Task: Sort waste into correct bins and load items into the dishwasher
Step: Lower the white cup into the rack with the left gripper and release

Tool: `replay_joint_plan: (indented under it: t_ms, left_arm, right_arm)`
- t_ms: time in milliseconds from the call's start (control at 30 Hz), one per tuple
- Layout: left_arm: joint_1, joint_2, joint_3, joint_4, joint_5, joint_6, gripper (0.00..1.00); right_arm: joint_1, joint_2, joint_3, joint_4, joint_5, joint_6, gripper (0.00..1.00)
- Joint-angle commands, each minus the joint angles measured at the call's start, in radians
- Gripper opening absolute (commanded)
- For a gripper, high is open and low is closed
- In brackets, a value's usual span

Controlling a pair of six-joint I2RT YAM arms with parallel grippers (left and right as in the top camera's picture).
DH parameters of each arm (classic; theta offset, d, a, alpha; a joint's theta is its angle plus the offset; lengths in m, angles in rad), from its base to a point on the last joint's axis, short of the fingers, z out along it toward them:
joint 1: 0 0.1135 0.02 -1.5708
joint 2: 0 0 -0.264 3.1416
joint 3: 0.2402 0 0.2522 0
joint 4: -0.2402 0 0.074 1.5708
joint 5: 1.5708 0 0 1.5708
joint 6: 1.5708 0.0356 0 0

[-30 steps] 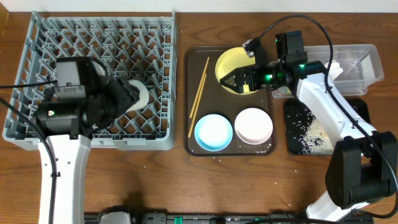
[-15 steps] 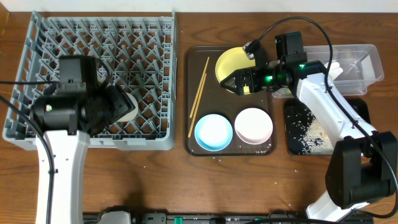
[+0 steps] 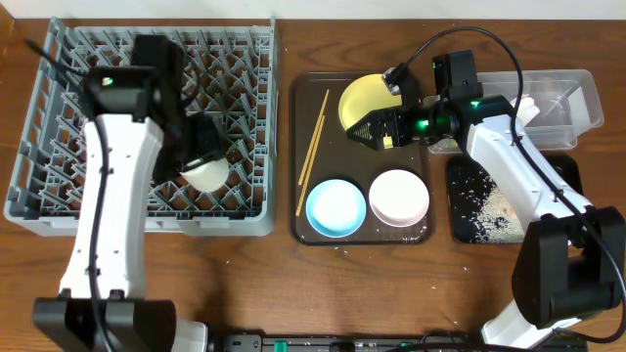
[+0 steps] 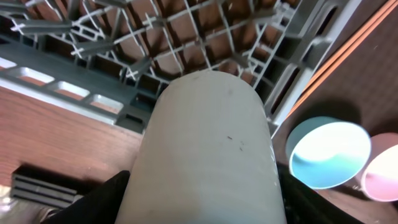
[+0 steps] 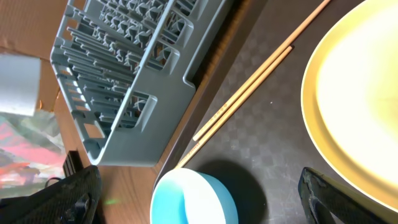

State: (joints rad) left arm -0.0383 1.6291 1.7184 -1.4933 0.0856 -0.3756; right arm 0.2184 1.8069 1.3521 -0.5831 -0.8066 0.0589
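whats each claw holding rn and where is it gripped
The left claw holds the cup by its sides, over the rack. The right claw is open and holds nothing.

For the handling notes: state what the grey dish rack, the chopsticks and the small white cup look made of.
Large square grey dish rack: moulded plastic, matt; thin uniform pegs and ribs.
Thin tan chopsticks: likely wood or bamboo, by colour; grain too small to see.
Small white cup: smooth, dull off-white, faint specks; ceramic or hard plastic, cannot tell.
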Motion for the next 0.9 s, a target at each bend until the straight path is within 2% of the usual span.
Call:
replay_joint_plan:
  t_ms: [0,233,867]
  left_arm:
    - [-0.005,-0.002,0.021,-0.025,-0.028,0.019,0.46]
    - [-0.005,-0.002,0.007,-0.042,-0.035,0.016,0.50]
    - [-0.088,0.080,-0.051,0.034,-0.034,-0.003,0.50]
  right_arm:
    - [0.005,-0.019,0.007,-0.008,-0.002,-0.016,0.99]
    - [0.005,-0.019,0.007,-0.012,-0.002,-0.016,0.99]
    - [0.005,-0.019,0.007,-0.027,-0.002,-0.016,0.99]
